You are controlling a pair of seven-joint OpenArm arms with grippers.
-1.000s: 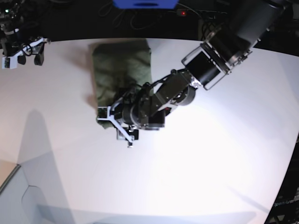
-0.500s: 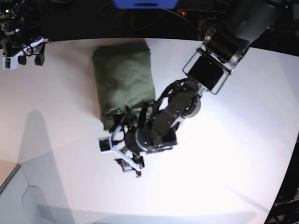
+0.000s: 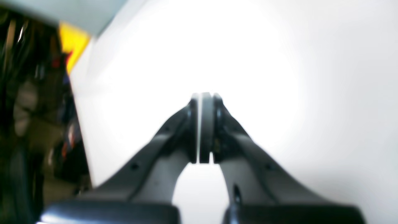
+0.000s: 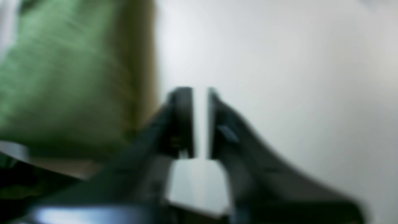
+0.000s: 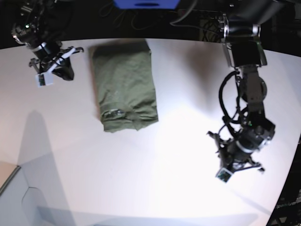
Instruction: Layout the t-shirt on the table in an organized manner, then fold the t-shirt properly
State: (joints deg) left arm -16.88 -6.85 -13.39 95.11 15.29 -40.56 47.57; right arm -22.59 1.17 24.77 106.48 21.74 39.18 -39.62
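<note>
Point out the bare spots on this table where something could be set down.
The table is bare from the t-shirt forward to the near edge, and between the shirt and the left claw. It is tightest between the right claw and the shirt.

One shirt, one table, two grippers.
A single folded t-shirt (image 5: pixel 124 87) lies near the far edge of one table (image 5: pixel 155 188); left gripper (image 5: pixel 225 175) and right gripper (image 5: pixel 43 80) complete the count.

olive-green t-shirt (image 5: pixel 124 84) lies folded into a neat rectangle on the white table (image 5: pixel 155 188).
</note>
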